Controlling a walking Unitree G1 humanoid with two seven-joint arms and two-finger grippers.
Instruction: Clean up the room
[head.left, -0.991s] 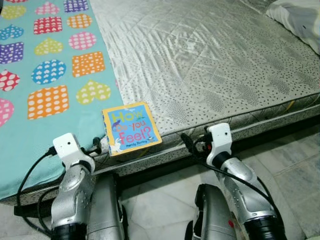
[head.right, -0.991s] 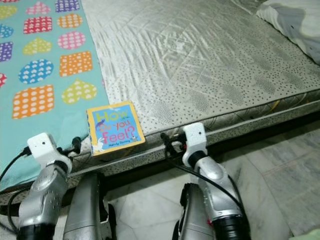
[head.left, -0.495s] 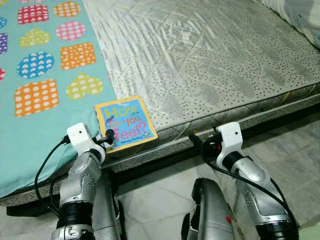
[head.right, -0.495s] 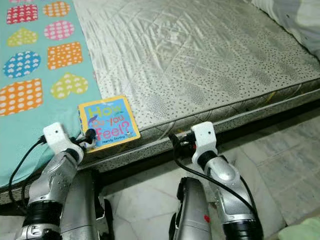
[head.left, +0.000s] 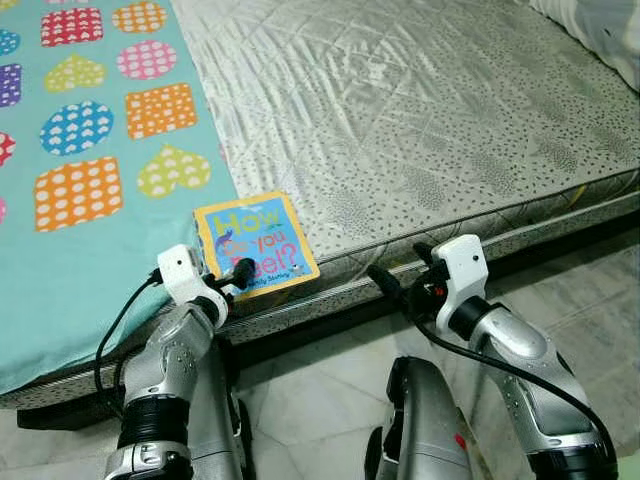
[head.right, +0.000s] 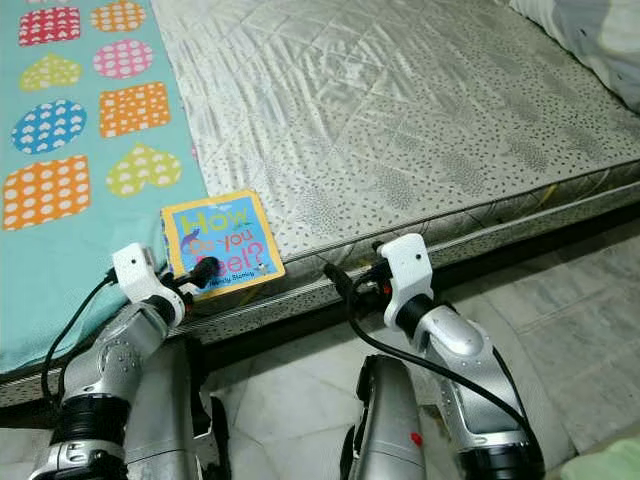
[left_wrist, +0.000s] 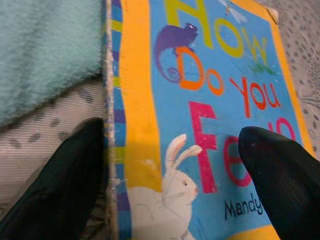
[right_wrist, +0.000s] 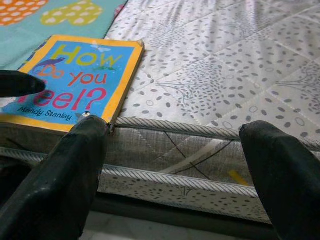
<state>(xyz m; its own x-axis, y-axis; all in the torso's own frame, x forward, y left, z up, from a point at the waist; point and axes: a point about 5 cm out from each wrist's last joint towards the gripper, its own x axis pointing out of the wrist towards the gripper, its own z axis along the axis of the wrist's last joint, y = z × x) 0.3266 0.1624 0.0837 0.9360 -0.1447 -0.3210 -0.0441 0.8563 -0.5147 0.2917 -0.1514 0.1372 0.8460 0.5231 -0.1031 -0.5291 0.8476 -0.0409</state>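
A children's board book, "How Do You Feel?" (head.left: 255, 238), lies flat at the near edge of the bed, half on the teal blanket and half on the grey mattress. My left gripper (head.left: 238, 276) is open at the book's near left corner. One finger (left_wrist: 280, 175) hovers over the cover and the other finger (left_wrist: 65, 190) sits beside the spine edge; the book (left_wrist: 200, 100) lies between them. My right gripper (head.left: 398, 264) is open in front of the mattress's side, right of the book (right_wrist: 80, 82), holding nothing.
A teal blanket with coloured hearts (head.left: 90, 200) covers the bed's left part. The grey quilted mattress (head.left: 430, 120) spreads to the right, with a white pillow (head.left: 605, 25) at the far right. Pale marble floor (head.left: 320, 400) lies below, with a dark gap under the bed.
My left gripper has moved forward and down to the book, and its fingers now straddle the near left corner. The right gripper rose slightly toward the mattress edge. The camera shifted.
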